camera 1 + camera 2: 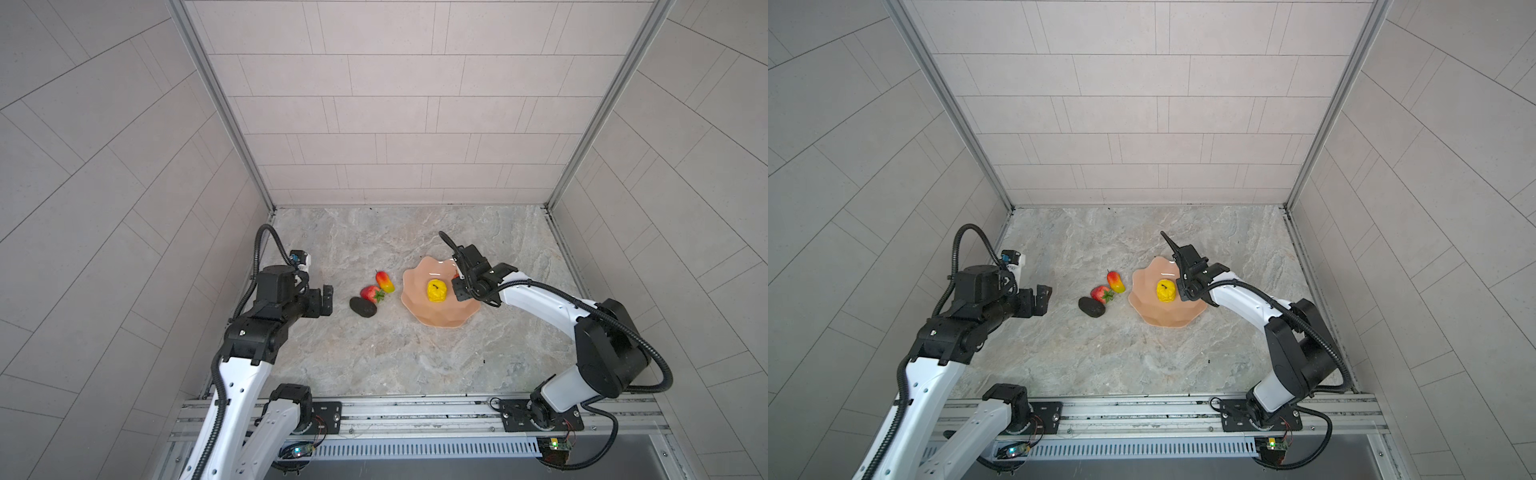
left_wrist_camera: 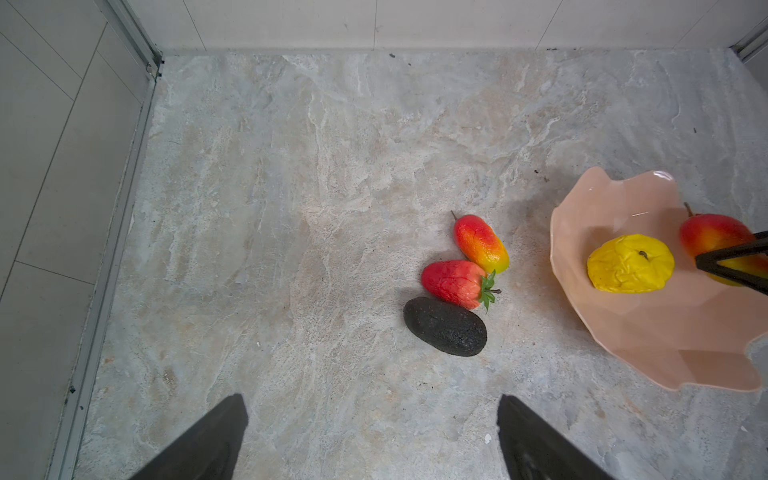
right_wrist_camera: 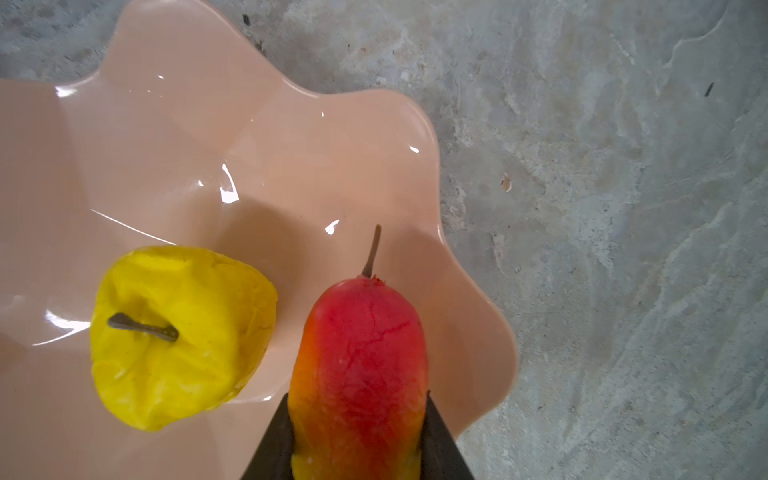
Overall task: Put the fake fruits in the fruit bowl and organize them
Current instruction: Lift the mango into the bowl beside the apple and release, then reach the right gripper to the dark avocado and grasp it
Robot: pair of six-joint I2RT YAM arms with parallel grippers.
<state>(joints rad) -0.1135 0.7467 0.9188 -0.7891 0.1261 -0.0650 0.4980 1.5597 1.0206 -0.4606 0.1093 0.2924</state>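
Black left gripper [image 2: 372, 401] sits well left of the fruit bowl [image 2: 665, 332], jaws wide, nothing in them. Between it and the bowl, on the marble-look tabletop [image 2: 291, 166], is a touching row. The avocado [image 2: 444, 326] is farthest from the bowl, then the strawberry [image 2: 453, 284], then a loose mango [image 2: 480, 243] nearest the bowl's left rim but clear of it.

Inside the bowl, the yellow apple-like fruit [image 3: 178, 336] sits about at centre, stem side up. Just right of it, inside the bowl's right rim, the second mango [image 3: 361, 353] hangs in the right gripper [image 3: 357, 399]. The jaws are pinched narrow on its yellow end and the red stem end points ahead of the fingers. Can't tell if it touches the bowl floor.

Step in hand, my read: drop-off of this mango.
- Go down until the fruit meets the bowl, then open. The wall is glossy and sloped, so a release from height likely rolls it over the low rim.
- Land it toward the bowl's centre, not on the scalloped edge. Lying alongside the yellow fruit gives it a stop.
- Don't shove the yellow one. Three more fruits need room in the bowl.
- Open only enough to free it, then lift straight up so the fingers don't drag it or hook the rim.
- Bowl looks light, so a sideways push may slide it.
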